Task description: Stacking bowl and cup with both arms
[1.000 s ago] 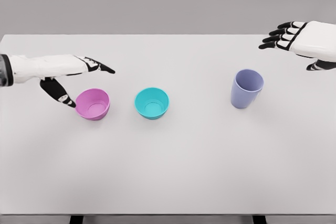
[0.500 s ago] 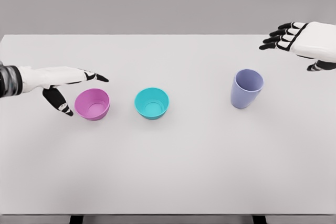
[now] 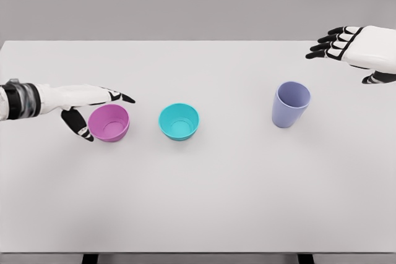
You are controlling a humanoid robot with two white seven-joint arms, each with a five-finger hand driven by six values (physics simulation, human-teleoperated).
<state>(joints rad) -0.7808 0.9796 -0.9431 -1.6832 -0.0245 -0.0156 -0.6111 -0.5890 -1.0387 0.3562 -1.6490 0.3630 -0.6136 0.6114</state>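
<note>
1. A plain grey wall [image 3: 198, 1] is seen behind the scene; no other feature of the room can be made out.
2. A white table [image 3: 204, 196] fills most of the view, its far edge running straight across under the wall. Two dark legs are just visible at its near edge. The top is smooth and uniformly lit, with soft shadows under the objects.
3. The left hand [image 3: 83, 100] is shown entering from the left edge, held low over the table. Its fingers are spread and nothing is held: the forefinger is extended just beyond the far rim of the pink bowl, and the thumb points down just beside the bowl's left wall. Whether the bowl is touched cannot be told.
4. The right hand [image 3: 346, 44] is shown at the far right corner, above the table, fingers loosely extended and holding nothing, well apart from all three vessels.
5. The purple cup [image 3: 291, 104] stands upright, right of centre, alone on the table.
6. The teal bowl [image 3: 179, 121] rests upright, left of centre, between the other two vessels.
7. The pink bowl [image 3: 109, 122] rests upright near the teal bowl, on its left, not touching it. Nothing is stacked.
</note>
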